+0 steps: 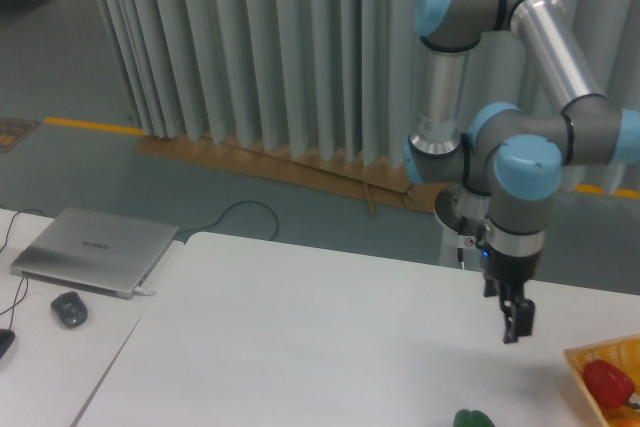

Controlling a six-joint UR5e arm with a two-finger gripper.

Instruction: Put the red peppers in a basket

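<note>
Pepper, small glossy red (609,383), sits in yellow-orange lattice basket (586,359), right of and below your tool (517,332); tool holds nothing, finger gap unreadable.

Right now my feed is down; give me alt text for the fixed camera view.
A red pepper lies in the yellow-orange basket at the table's right edge, while the gripper hangs empty above the white table to the basket's left. A green pepper peeks in at the bottom edge; a laptop and mouse sit far left.

Soft, even, slightly dim light; the picture is mildly blurred, grainy, without harsh shadows.
</note>
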